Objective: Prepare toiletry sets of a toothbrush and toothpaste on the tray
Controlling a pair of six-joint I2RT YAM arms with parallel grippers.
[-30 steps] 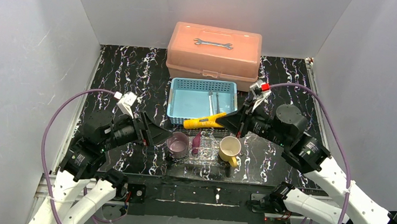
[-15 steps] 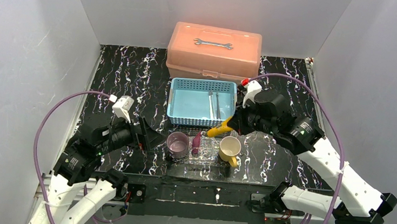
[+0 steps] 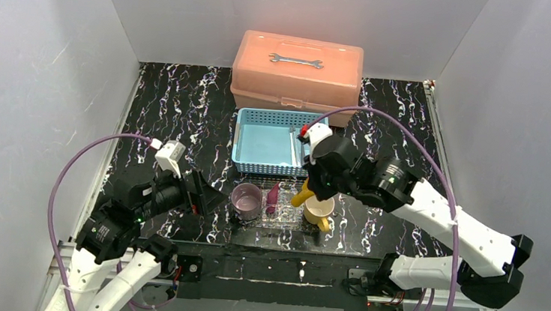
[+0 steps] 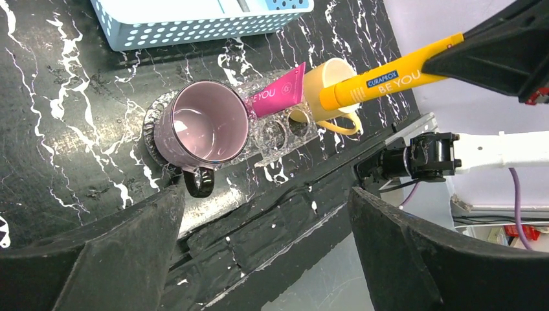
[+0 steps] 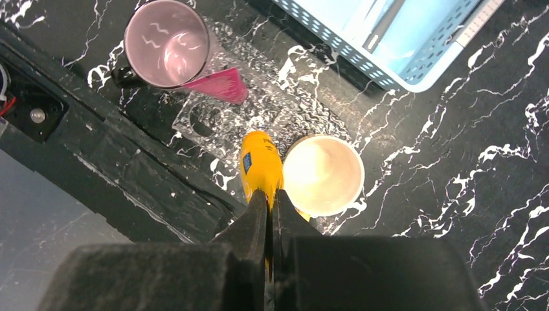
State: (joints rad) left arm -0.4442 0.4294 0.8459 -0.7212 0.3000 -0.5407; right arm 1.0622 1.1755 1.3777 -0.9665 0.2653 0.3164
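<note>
My right gripper (image 5: 272, 194) is shut on the flat end of the yellow toothpaste (image 5: 260, 165), which points cap-down over the clear tray (image 5: 278, 113), right beside the yellow mug (image 5: 322, 173). In the top view the yellow tube (image 3: 300, 195) hangs between the two mugs. The magenta toothpaste (image 4: 278, 94) stands upright in the tray (image 4: 278, 133), next to the purple mug (image 4: 202, 123). Thin pale toothbrushes (image 3: 297, 144) lie in the blue basket (image 3: 267, 143). My left gripper (image 4: 264, 194) stands wide open and holds nothing, left of the purple mug (image 3: 246, 200).
A salmon toolbox (image 3: 297, 67) with a wrench (image 3: 296, 60) on its lid stands behind the basket. The tray (image 3: 287, 215) sits close to the table's near edge. White walls enclose the black marbled tabletop on three sides.
The right arm swung left and down, tipping the yellow tube from level above the basket's front rim to cap-down over the tray. The left gripper drew back slightly and opened wider.
</note>
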